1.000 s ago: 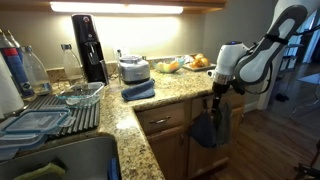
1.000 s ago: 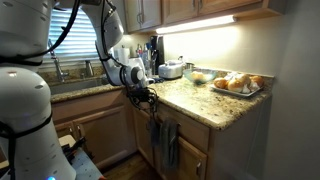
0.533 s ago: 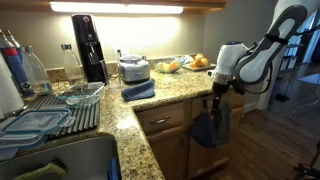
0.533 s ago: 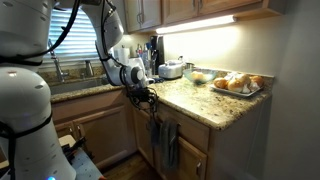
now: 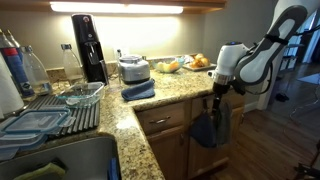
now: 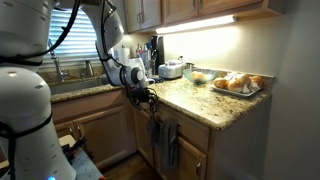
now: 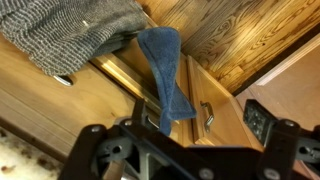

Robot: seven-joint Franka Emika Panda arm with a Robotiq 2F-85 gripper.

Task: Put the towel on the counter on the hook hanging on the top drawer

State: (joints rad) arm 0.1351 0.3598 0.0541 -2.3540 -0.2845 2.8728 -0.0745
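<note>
The slate-blue towel [image 5: 205, 128] hangs down in front of the honey-brown top drawer [image 5: 165, 120], below the granite counter [image 5: 175, 92]. It shows in both exterior views [image 6: 163, 140]. My gripper [image 5: 218, 97] is just above the towel's upper end, at the counter edge [image 6: 146, 98]. In the wrist view the towel [image 7: 162, 65] narrows toward my gripper [image 7: 178, 128], whose fingers stand wide apart on either side of it. The hook is hidden by the bunched top of the towel.
A folded blue towel with a lighter layer [image 5: 138, 90] lies on the counter. Behind it are a soda maker [image 5: 90, 45], a silver toaster and a fruit bowl [image 5: 168, 66]. A dish rack [image 5: 70, 105] flanks the sink. A grey patterned towel hangs below.
</note>
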